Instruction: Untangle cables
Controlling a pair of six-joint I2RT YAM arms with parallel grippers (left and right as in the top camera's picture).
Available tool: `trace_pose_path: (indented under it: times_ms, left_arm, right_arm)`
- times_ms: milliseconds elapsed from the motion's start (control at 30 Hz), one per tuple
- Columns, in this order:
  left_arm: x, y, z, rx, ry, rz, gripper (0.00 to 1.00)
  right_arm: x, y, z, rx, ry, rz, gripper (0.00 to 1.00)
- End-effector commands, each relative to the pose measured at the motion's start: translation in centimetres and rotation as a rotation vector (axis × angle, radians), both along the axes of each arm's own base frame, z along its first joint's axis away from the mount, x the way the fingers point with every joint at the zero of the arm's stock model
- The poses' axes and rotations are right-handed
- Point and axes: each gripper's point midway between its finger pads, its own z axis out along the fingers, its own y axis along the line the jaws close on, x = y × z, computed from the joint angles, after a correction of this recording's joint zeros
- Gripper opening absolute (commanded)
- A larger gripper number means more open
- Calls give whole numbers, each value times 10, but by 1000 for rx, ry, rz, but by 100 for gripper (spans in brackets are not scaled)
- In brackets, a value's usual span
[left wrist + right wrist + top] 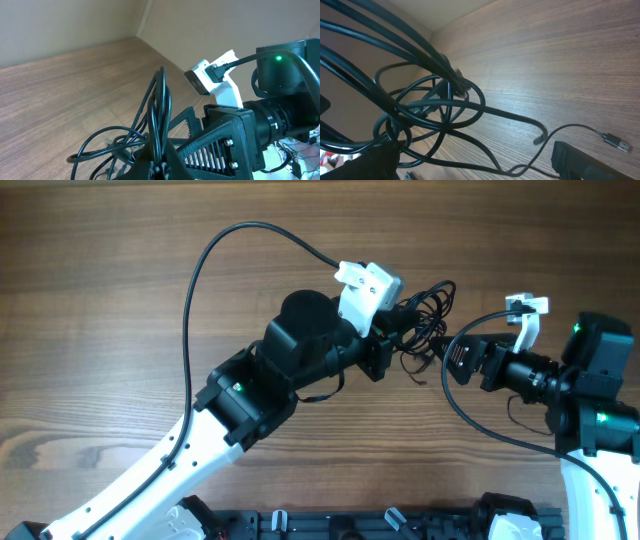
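At centre, left gripper (397, 330) pinches cables (433, 304)

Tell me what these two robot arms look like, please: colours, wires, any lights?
Both arms are alike. The left arm has smooth white links joined by chunky black joints, one showing a small green light. A white camera block sits at its wrist, fed by a thin black cable. The right arm matches, with its own white camera and green lights.

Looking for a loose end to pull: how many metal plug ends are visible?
1: a metallic plug hanging in the air, at the lower right of the right wrist view, apart from the knot of cables. Others may be hidden in the knot.
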Motion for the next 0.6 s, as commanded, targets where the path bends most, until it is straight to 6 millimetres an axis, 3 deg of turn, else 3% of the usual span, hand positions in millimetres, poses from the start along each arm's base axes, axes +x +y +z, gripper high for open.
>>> trace_pose_path:
  times_ms: [0,433,567]
  left_arm:
    - [-4,-3,7,-24,-2,-18,4]
    - [-22,-14,33,-106,-75,-159,4]
    - [-18,-8,43,-119,-121,-145,4]
  right_arm:
    - [5,-7,-2,-8,39,-67,100]
    - [5,-8,-5,-9,55,-69,100]
    - [9,-25,-25,-91,123,-162,100]
